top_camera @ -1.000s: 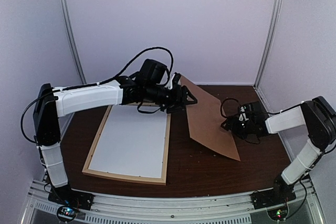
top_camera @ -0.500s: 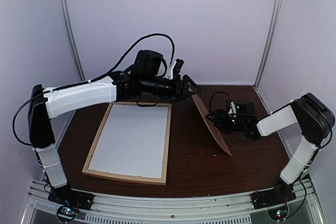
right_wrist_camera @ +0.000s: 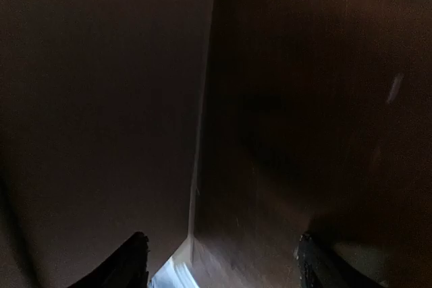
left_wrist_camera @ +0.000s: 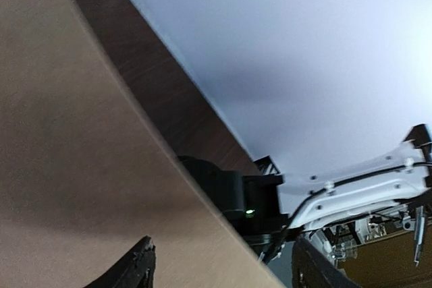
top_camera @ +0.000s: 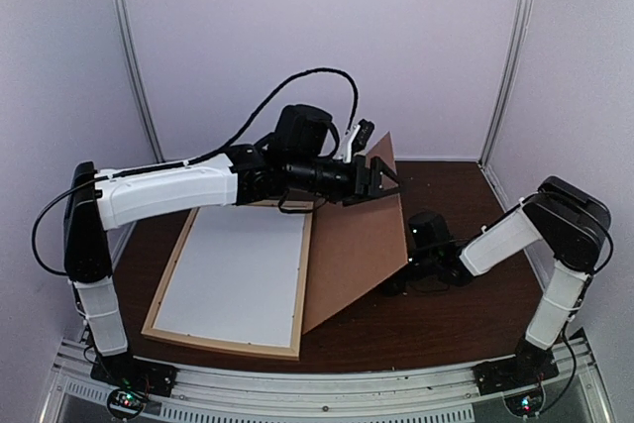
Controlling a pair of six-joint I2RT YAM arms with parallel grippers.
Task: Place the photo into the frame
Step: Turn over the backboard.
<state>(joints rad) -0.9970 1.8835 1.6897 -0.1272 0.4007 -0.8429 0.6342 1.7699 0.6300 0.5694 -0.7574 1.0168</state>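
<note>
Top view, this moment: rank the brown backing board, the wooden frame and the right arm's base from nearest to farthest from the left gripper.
1. brown backing board: its raised top edge is at the left gripper.
2. frame: lying flat, to the left.
3. right arm's base: near right corner, farthest.

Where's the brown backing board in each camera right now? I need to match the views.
Top external: backing board at the centre, propped up at a tilt.
Left wrist: the tan surface filling the left and bottom.
Right wrist: probably the dim smooth surface over the left half; too dark to be sure.
Shared landmark: the dark wooden table.
</note>
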